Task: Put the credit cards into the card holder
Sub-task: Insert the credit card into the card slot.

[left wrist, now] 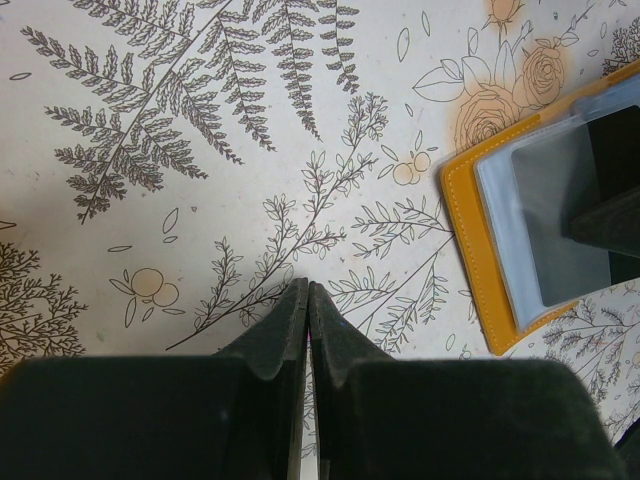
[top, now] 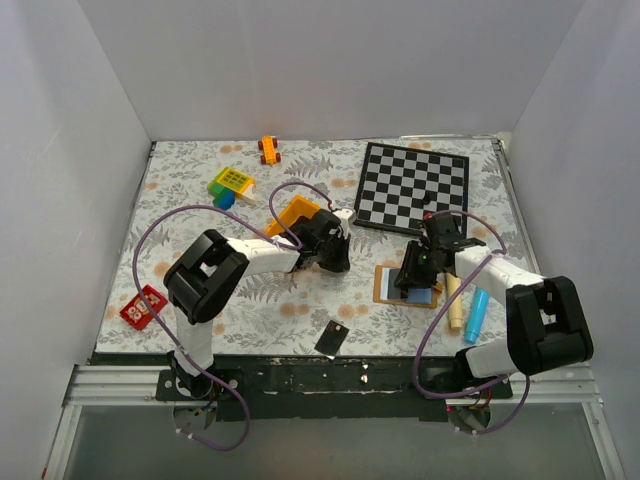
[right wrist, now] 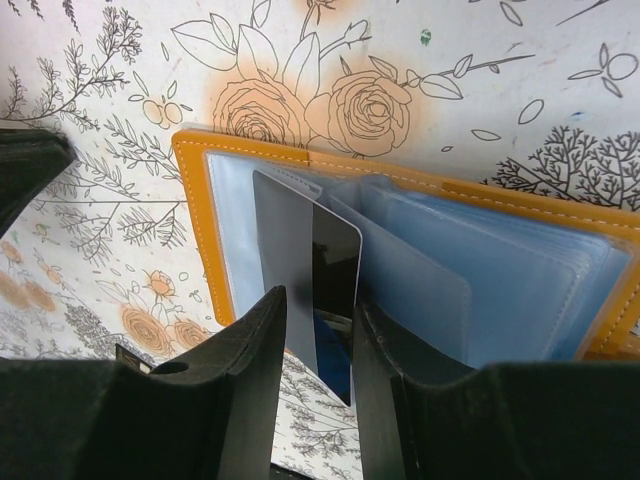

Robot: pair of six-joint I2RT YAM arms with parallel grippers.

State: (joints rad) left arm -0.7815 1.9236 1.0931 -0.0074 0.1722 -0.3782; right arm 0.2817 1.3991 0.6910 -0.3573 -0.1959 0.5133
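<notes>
Floral-cloth table (top: pixel 280 300), white booth: R gripper (right wrist: pixel 320 330) straddles a card (right wrist: pixel 300 230) standing in the open holder (right wrist: pixel 200 220), fingers apart either side. Pinching or let go, can't tell. L gripper (left wrist: pixel 305 292) clenched, empty, near holder. Second card (top: pixel 332 337) lies by near edge. Step, prob.: seating first card; next needs it pushed fully home, then the other fetched.

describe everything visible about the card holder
The card holder lies open and flat on the floral table cover, in front of the right arm. Its cover looks like tan-orange leather with pale stitching along the rim. Inside is a stack of clear, blue-grey plastic sleeves. A black credit card stands over the sleeves, between the fingers of the right gripper. Whether it sits in a pocket cannot be told.
</notes>
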